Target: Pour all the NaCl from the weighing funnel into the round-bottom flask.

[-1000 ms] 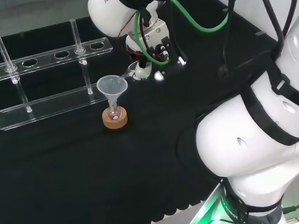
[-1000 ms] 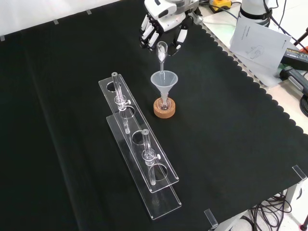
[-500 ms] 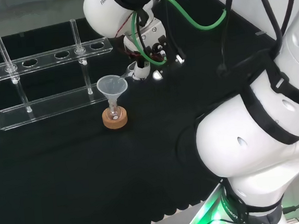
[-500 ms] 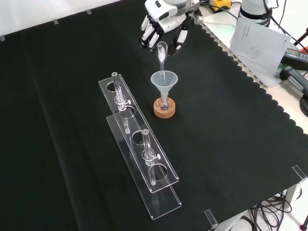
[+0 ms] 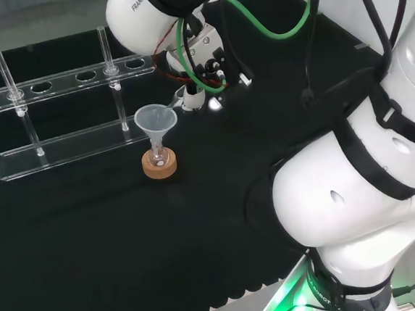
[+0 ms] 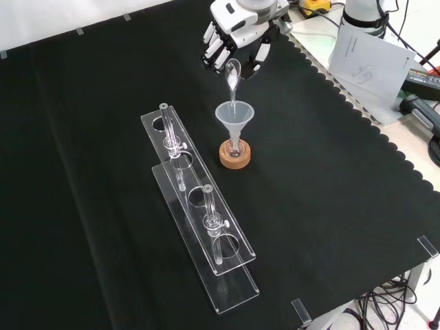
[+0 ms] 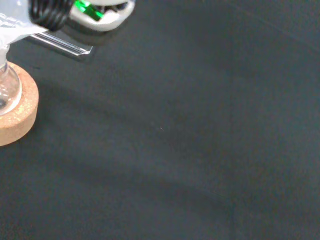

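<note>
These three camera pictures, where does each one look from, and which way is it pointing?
Head view: behind and above the arm's base, looking over its white links at the bench; hand by the funnel.
Front view: opposite, looking down on the cloth; hand tilts the weighing funnel.
Wrist view: beside the palm, facing the cloth.
All show the cork ring.

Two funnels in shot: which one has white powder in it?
The narrow weighing funnel held in the robot hand, tilted spout-down, shows white powder inside. The wide funnel seated in the round-bottom flask on the cork ring looks clear.
</note>
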